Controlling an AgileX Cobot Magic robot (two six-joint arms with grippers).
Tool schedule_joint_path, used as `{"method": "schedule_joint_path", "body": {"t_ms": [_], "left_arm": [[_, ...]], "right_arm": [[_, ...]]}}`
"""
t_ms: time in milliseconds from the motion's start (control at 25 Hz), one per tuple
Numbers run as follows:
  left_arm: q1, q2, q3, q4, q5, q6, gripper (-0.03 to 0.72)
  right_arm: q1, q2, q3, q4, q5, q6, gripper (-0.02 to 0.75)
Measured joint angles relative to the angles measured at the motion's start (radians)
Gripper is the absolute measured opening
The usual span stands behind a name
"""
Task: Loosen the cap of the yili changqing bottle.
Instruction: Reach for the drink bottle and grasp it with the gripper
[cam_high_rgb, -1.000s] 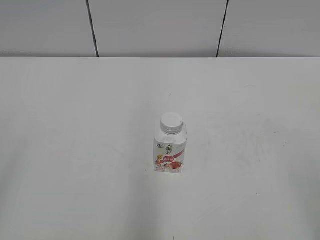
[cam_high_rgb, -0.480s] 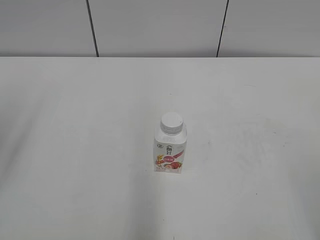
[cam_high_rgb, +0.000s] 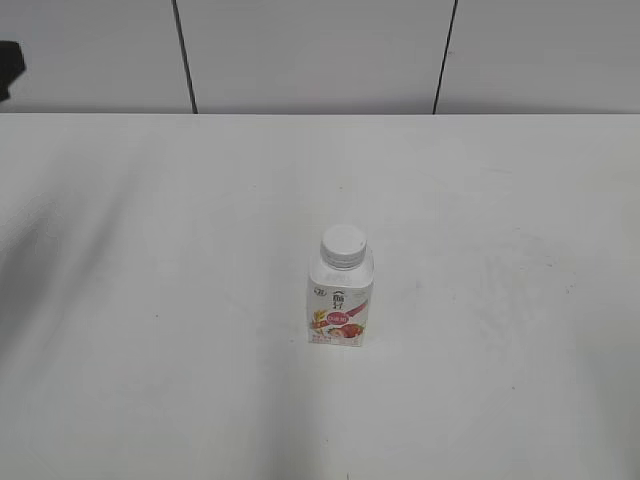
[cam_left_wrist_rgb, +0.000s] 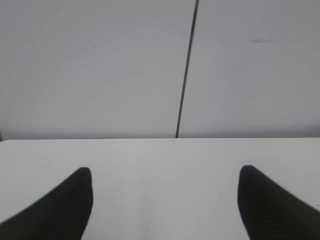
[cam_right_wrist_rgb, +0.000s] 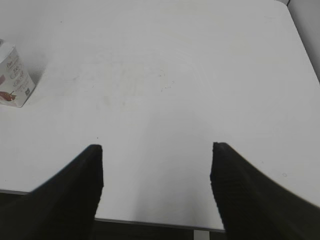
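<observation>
The yili changqing bottle stands upright near the middle of the white table, white with a pink-red label. Its white ribbed cap sits on the neck. The lower body of the bottle shows at the left edge of the right wrist view; the cap is cut off there. My left gripper is open and empty over the table, facing the back wall; a dark part of that arm shows at the exterior view's far left edge. My right gripper is open and empty near the table's front edge, right of the bottle.
The white table ends at a grey panelled wall with dark seams. The table's front edge shows in the right wrist view and its right edge too.
A dark part of the left arm has come into the exterior view at the far left edge, with a shadow on the table's left side. The bottle has not moved.
</observation>
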Motion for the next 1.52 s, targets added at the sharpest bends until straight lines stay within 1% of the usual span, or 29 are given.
{"method": "schedule_joint_path", "body": {"t_ms": [120,200,240,280,320,480,520,600,680,800,840,920,1040,1200,1240,1360,1520], "left_arm": [[-0.028,0.091,0.000,0.032,-0.074,0.000,0.544],[-0.030,0.143,0.000,0.048,-0.115,-0.005,0.544],[-0.030,0.168,0.000,0.066,-0.137,-0.022,0.544],[-0.030,0.193,0.000,0.107,-0.157,-0.052,0.544],[-0.028,0.217,0.000,0.163,-0.179,-0.107,0.544],[0.020,0.305,0.002,0.518,-0.334,-0.387,0.544],[0.040,0.330,0.002,0.595,-0.388,-0.434,0.544],[0.088,0.379,0.002,0.728,-0.495,-0.477,0.544],[0.153,0.428,0.002,0.889,-0.635,-0.493,0.544],[0.235,0.514,-0.005,1.095,-0.812,-0.499,0.544],[0.255,0.542,-0.008,1.143,-0.841,-0.501,0.544],[0.271,0.589,-0.010,1.195,-0.870,-0.501,0.544],[0.273,0.651,-0.027,1.262,-0.921,-0.486,0.544],[0.268,0.724,-0.127,1.483,-0.957,-0.475,0.544],[0.263,0.747,-0.146,1.517,-0.959,-0.475,0.544],[0.244,0.812,-0.202,1.564,-0.959,-0.475,0.544],[0.183,0.897,-0.276,1.642,-0.959,-0.471,0.544]], "right_arm": [[0.000,0.000,0.000,0.000,0.000,0.000,0.533],[0.000,0.000,0.000,0.000,0.000,0.000,0.533],[0.000,0.000,0.000,0.000,0.000,0.000,0.533],[0.000,0.000,0.000,0.000,0.000,0.000,0.533],[0.000,0.000,0.000,0.000,0.000,0.000,0.533],[0.000,0.000,0.000,0.000,0.000,0.000,0.533],[0.000,0.000,0.000,0.000,0.000,0.000,0.533],[0.000,0.000,0.000,0.000,0.000,0.000,0.533],[0.000,0.000,0.000,0.000,0.000,0.000,0.533],[0.000,0.000,0.000,0.000,0.000,0.000,0.533],[0.000,0.000,0.000,0.000,0.000,0.000,0.533],[0.000,0.000,0.000,0.000,0.000,0.000,0.533],[0.000,0.000,0.000,0.000,0.000,0.000,0.533],[0.000,0.000,0.000,0.000,0.000,0.000,0.533],[0.000,0.000,0.000,0.000,0.000,0.000,0.533],[0.000,0.000,0.000,0.000,0.000,0.000,0.533],[0.000,0.000,0.000,0.000,0.000,0.000,0.533]]}}
